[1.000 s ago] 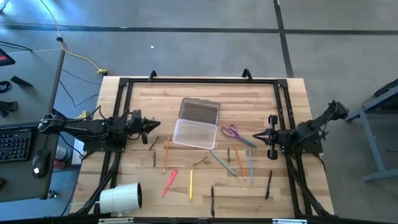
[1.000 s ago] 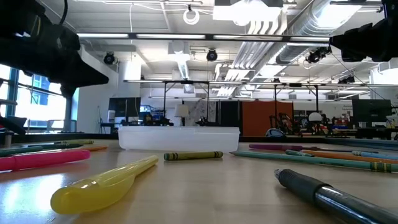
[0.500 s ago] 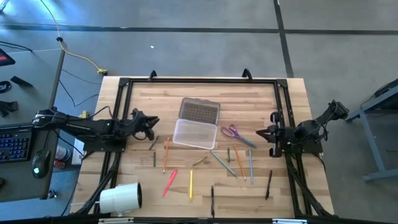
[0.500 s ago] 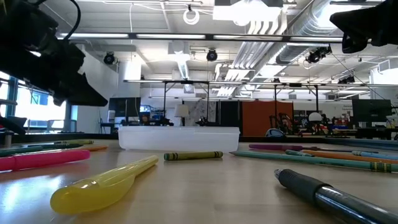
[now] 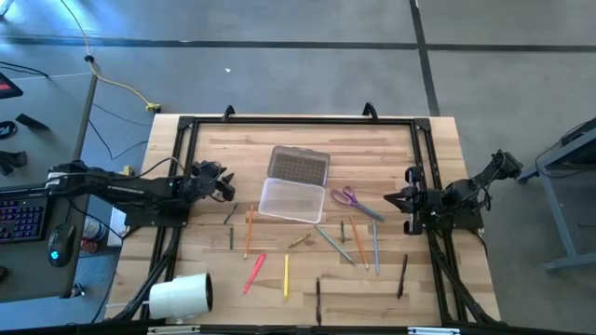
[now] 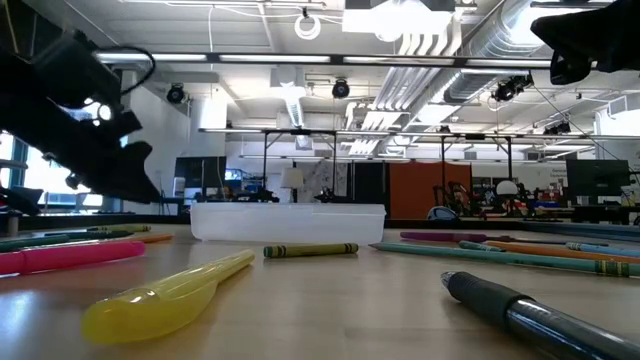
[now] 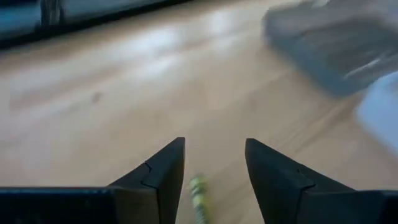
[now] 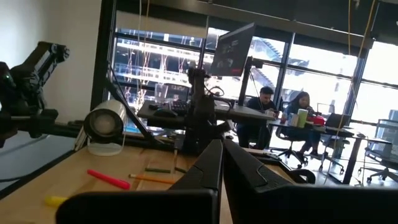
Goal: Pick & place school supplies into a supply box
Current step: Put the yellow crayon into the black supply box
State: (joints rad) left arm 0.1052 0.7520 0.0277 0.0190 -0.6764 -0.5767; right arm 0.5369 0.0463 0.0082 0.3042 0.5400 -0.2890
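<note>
nearest the front edge of the worktop [image 5: 391,140] lie a dark pen [image 5: 318,300] and a second dark pen [image 5: 402,275], then a yellow pen [image 5: 286,275] and a pink-red marker [image 5: 253,272]. none of these is inside the supply box [image 5: 292,199].

mid-worktop: orange pencil [image 5: 249,231], small green crayon [image 5: 230,213], blue pencil [image 5: 375,247], purple-handled scissors [image 5: 356,200] just right of the box. the box sits open near centre, its ribbed lid [image 5: 299,166] folded back on the far side; it looks empty.

left end effector [image 5: 221,186] hangs over the left side of the worktop, fingers parted a moderate width and holding nothing; in its wrist view a green crayon tip [image 7: 198,198] shows between the fingers [image 7: 165,169], close below. right end effector [image 5: 402,201] waits at the right rail, fingers pressed together, empty.

judgement: first pick, approach stage; task barely begun. next move calls for lowering the left end effector squarely over the green crayon, fingers straddling its thin body, then closing low to the wood so it does not roll out.
</note>
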